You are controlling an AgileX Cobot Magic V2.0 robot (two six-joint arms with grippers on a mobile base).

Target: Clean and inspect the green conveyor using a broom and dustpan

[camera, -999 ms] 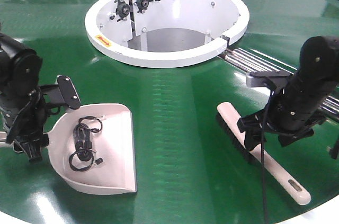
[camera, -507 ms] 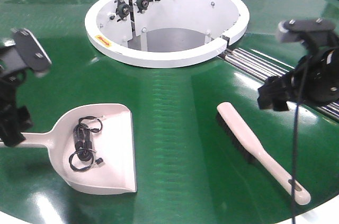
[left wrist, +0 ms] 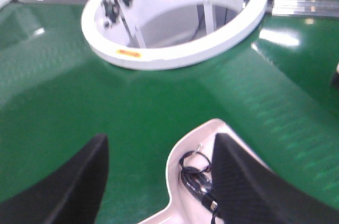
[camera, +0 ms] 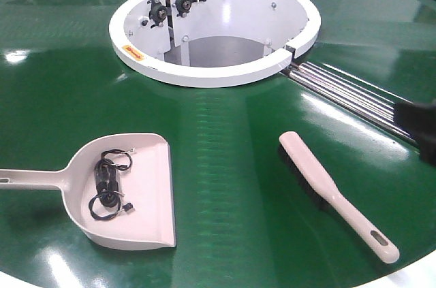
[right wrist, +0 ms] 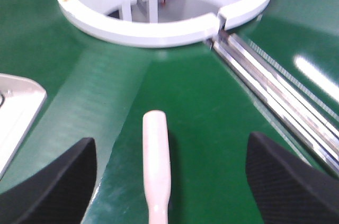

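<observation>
- Glossy dark green conveyor (camera: 225, 158), a broad circular belt, fills the front view; bare green belt separates the two pale plastic items lying on it.
- White ring-shaped hub (camera: 204, 70) sits at the belt's centre, its inner wall carrying black fittings; silver roller strips (camera: 354, 94) run outward from its right side.
- Pale beige-pink plastic dustpan (camera: 146, 165), a wide shallow scoop with raised sides, lies flat at front left, with its long straight handle pointing to the left edge of the front view.
- Inside the scoop lies a tangle of black cable (camera: 109, 186) with small connectors.
- Pale beige-pink plastic broom (camera: 320, 182), long and flat with black bristles along its lower edge, lies diagonally at front right, well apart from the dustpan; the slotted hole in its tapered handle is nearest the belt's front rim.
- Left tool (left wrist: 159, 181) hangs above the dustpan, its dark textured fingers (left wrist: 74, 181) spread wide and gripping nothing.
- Right tool (right wrist: 169, 181) is raised high at the right edge of the front view, fingers (right wrist: 286, 181) likewise spread far apart, touching nothing.
</observation>
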